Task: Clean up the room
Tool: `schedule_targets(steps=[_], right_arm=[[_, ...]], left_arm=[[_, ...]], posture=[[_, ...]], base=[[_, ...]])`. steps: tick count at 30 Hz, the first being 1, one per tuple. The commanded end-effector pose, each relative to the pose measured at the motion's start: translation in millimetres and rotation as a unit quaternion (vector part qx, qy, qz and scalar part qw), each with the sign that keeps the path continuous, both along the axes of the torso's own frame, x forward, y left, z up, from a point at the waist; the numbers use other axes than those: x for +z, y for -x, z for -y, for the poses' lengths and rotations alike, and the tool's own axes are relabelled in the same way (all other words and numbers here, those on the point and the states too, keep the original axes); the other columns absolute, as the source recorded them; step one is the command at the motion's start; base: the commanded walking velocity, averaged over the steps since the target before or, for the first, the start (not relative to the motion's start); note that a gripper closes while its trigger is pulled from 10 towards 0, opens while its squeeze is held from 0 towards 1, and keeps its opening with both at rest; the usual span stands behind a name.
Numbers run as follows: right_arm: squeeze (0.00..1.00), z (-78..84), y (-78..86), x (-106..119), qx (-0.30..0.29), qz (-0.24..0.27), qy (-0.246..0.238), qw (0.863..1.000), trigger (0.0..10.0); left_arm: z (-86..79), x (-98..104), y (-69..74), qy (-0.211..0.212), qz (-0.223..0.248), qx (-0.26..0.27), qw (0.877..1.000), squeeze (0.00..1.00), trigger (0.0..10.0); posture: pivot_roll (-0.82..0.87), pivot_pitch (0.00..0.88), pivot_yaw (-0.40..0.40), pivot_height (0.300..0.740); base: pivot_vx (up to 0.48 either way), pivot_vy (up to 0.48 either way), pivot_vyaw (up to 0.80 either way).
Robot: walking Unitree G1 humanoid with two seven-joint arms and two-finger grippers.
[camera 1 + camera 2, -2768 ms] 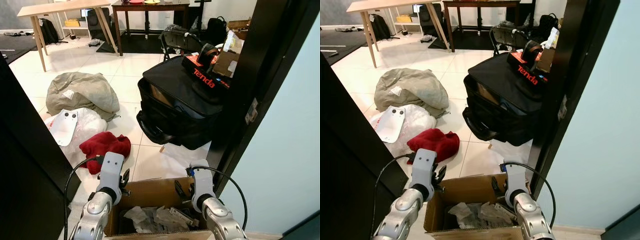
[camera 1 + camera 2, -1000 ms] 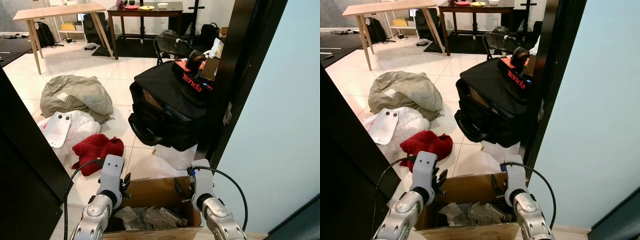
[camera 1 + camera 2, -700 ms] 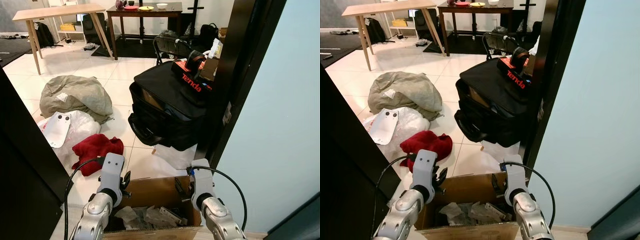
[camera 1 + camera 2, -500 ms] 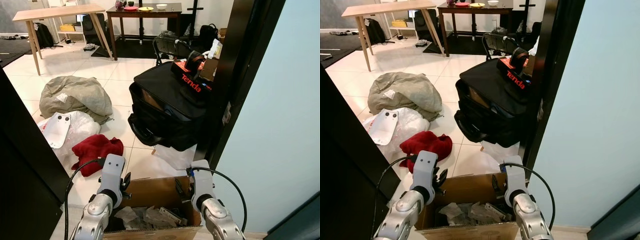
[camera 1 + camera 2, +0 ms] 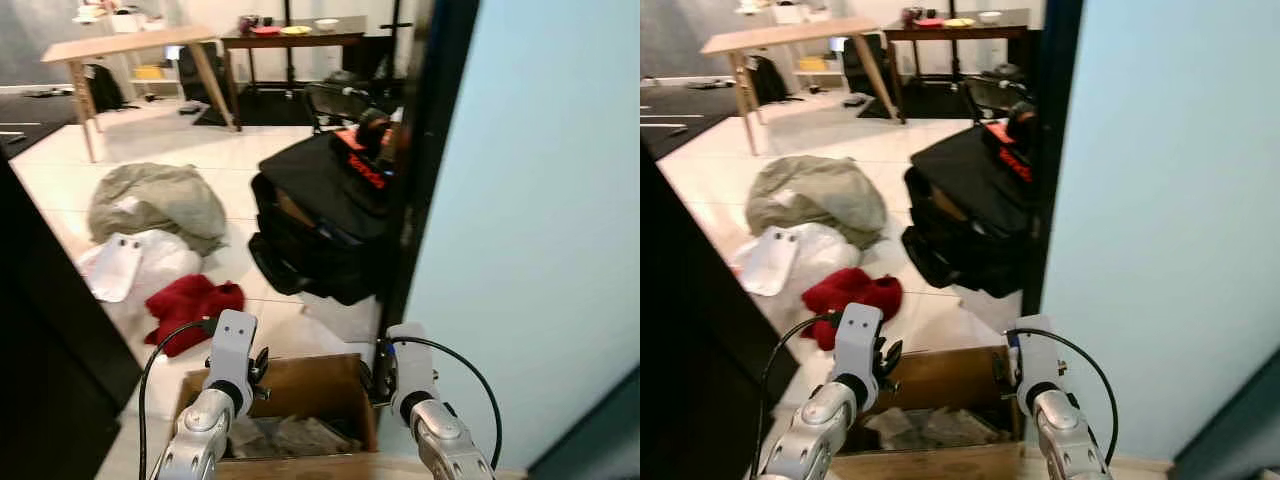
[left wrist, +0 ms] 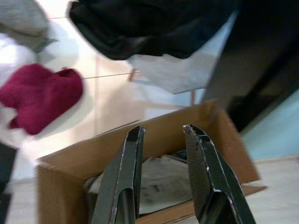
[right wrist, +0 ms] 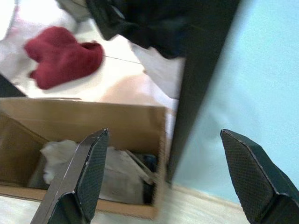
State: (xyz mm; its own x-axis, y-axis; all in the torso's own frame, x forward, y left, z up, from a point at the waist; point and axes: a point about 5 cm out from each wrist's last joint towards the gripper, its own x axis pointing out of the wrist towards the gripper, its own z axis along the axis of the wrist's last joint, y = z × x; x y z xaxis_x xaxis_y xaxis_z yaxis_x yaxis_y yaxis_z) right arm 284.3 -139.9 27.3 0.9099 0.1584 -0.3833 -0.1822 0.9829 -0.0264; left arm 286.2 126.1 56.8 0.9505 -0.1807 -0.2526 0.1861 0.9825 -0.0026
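Note:
A cardboard box (image 5: 300,372) holding crumpled paper stands on the tiled floor right in front of me. My left gripper (image 6: 163,132) hangs over the box's near left part, fingers a little apart with nothing between them. Over the box's right end, beside the door frame, my right gripper (image 7: 163,134) is spread wide open and empty. A red cloth (image 5: 190,300) lies on the floor just past the box, to the left. Both silver wrists show above the box rim in the eye views, which are blurred.
A black suitcase (image 5: 320,215) stands beyond the box against a dark door frame (image 5: 420,150). A light blue wall (image 5: 540,200) takes up the right. A white plastic bag (image 5: 130,265) and a grey-green bundle (image 5: 155,200) lie left. A dark panel (image 5: 40,320) closes the left side.
The whole picture has shifted and blurred: the camera has swung right, so the wall takes more of the view. Both arms have moved but are still over the box.

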Motion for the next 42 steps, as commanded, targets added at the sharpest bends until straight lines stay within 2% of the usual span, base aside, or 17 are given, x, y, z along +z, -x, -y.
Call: schedule_targets(steps=[1,6,11,26,35,42], right_arm=[[0.0,-6.4,3.3,-2.7,0.009,-0.009,-0.004,1.0,10.0],[0.0,-7.3,3.0,-2.4,0.01,-0.009,-0.004,1.0,10.0],[0.0,-6.7,2.4,-2.0,0.01,-0.009,-0.002,1.0,10.0],[0.0,-6.5,3.0,-1.0,0.005,-0.008,-0.009,1.0,10.0],[0.0,-4.2,2.1,0.9,0.001,-0.001,-0.006,1.0,10.0],[0.0,-3.0,3.6,0.5,0.002,-0.004,-0.008,1.0,10.0]], left_arm=[[-6.0,-3.6,3.1,-0.001,-0.01,0.006,1.0,0.0,10.0],[-6.0,-3.6,4.0,0.009,-0.01,0.005,1.0,0.0,10.0],[-5.4,-1.4,3.8,0.013,-0.003,0.002,1.0,0.0,10.0],[-2.6,-2.8,4.6,-0.001,-0.006,-0.009,1.0,0.0,10.0],[-4.0,-0.9,2.4,-0.004,0.004,0.021,1.0,0.0,10.0],[-3.0,-2.8,3.7,-0.006,0.003,0.024,1.0,0.0,10.0]], posture=[[0.0,0.068,0.017,0.74],[0.0,0.069,0.017,0.74],[0.0,0.07,0.014,0.74],[0.0,0.071,0.019,0.74],[-0.02,0.061,0.02,0.74],[-0.02,0.051,0.012,0.74]], base=[[0.0,0.0,0.0],[0.0,0.0,0.0],[0.0,0.384,0.0],[0.0,0.0,0.0],[0.0,0.0,0.0],[0.0,0.0,0.0]])
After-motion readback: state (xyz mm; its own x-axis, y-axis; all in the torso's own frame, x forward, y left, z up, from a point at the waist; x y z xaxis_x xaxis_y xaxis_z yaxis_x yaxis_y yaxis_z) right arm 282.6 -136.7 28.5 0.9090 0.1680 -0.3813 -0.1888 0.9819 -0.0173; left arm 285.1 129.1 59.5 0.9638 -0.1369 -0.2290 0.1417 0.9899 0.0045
